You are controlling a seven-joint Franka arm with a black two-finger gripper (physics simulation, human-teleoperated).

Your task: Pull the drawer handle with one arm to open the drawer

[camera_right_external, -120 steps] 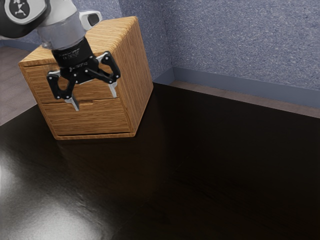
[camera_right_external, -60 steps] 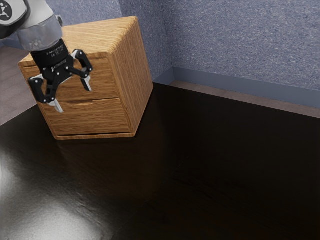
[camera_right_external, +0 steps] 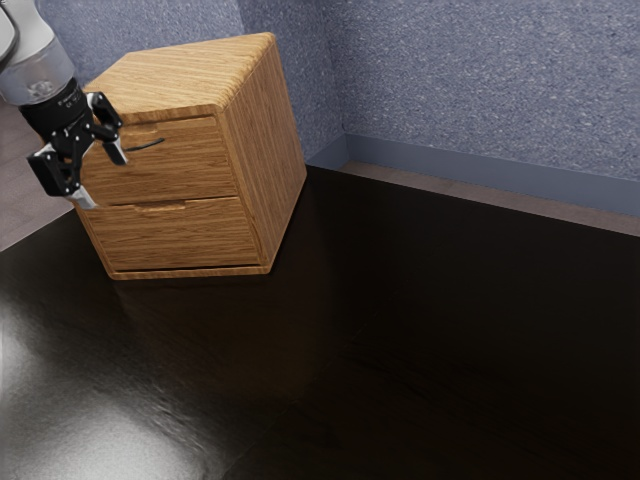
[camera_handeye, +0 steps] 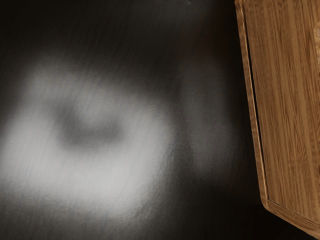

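Observation:
A small wooden cabinet (camera_right_external: 200,150) with two drawers stands on the dark table at the exterior view's upper left. The upper drawer's handle (camera_right_external: 145,145) is a thin dark curved bar and the lower drawer's handle (camera_right_external: 160,208) is a thin slot in the front. Both drawer fronts sit flush with the cabinet. My gripper (camera_right_external: 98,172) hangs open in front of the cabinet's left front edge, at the level of the upper drawer, with nothing between its fingers. In the wrist view the cabinet's wooden face (camera_handeye: 285,105) runs along one side above the glossy table (camera_handeye: 100,140).
The black glossy table (camera_right_external: 400,340) stretches wide to the exterior view's right and front. A blue-grey wall (camera_right_external: 480,70) with a baseboard stands behind the cabinet, close to the table's far edge.
My gripper has moved toward the exterior view's left, from in front of the drawer fronts to the cabinet's left edge, staying open. The drawers have not moved.

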